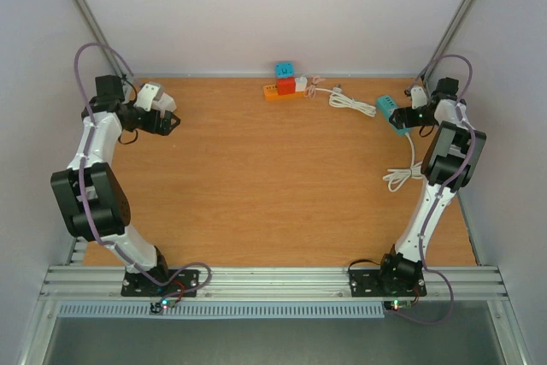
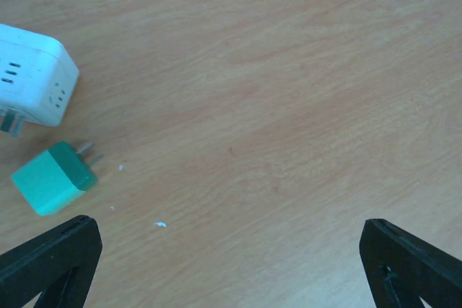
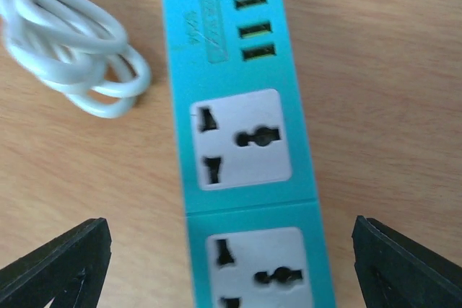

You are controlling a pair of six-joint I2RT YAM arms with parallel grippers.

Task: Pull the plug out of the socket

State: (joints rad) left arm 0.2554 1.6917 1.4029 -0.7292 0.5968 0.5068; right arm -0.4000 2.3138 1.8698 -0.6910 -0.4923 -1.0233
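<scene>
Nearest the overhead camera, an aluminium rail is seen along the near edge of the counter, with both arm bases bolted to it. The left hand is held released, its black fingertips spread wide at the lower corners of its wrist view. In that view a white multi-socket adapter and a loose green plug, its prongs lying free, are shown on the wood. The right hand is likewise released and grasps nothing. It is poised just above a teal power strip, whose universal sockets and four USB ports are shown empty, with a coiled white cable just beside it. Both hands are judged to be held wide and ready, the right one's approach already begun. The task's thing is taken to be the red plug, seated on an orange power strip at the middle of the counter's far edge, well apart from either hand. It appears as a small blocky cube, with a cyan block just behind it and a white piece just beside it; whether those are plugged in cannot be told.
</scene>
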